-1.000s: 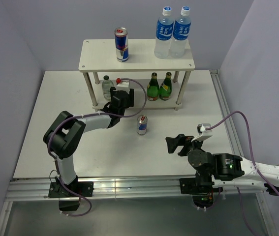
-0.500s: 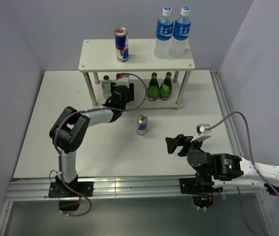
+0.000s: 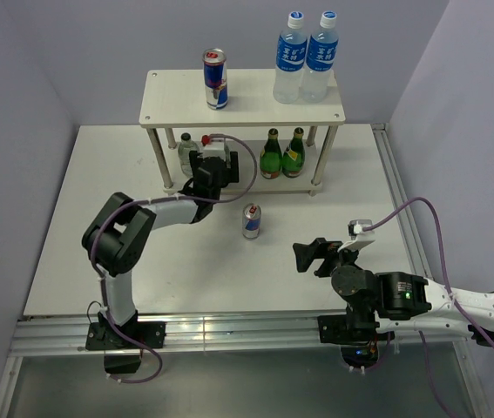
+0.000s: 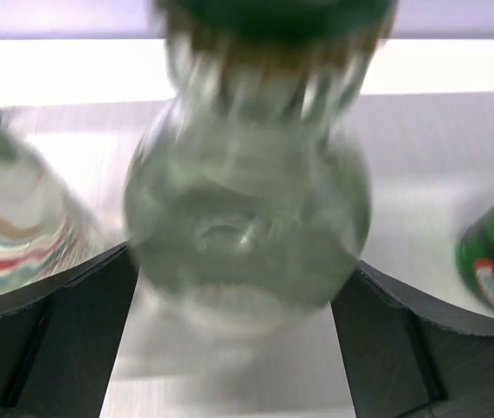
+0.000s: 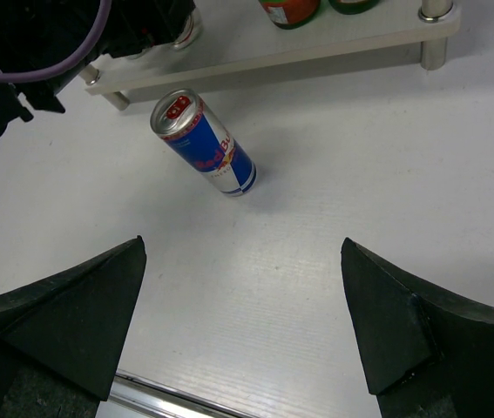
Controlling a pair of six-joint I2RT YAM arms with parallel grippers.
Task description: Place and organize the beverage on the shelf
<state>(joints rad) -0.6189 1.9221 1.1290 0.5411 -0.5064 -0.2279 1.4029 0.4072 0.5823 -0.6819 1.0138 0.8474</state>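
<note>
White desk, lower tier of shelf: my left tool straddles the clear bottle, gripping or loose I can't tell. Right tool gapes empty. Crooked pull-back could topple it.

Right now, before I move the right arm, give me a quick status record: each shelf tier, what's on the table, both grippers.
top tier: slim can, two blue-label bottles
lower tier: two green bottles at right, clear bottle at left
left gripper: fingers either side of a second clear bottle at the lower tier; gripped or released, cannot tell
table: loose can upright, in front of the shelf
right gripper: open, empty, facing the loose can
not yet shelved: the loose can
</note>
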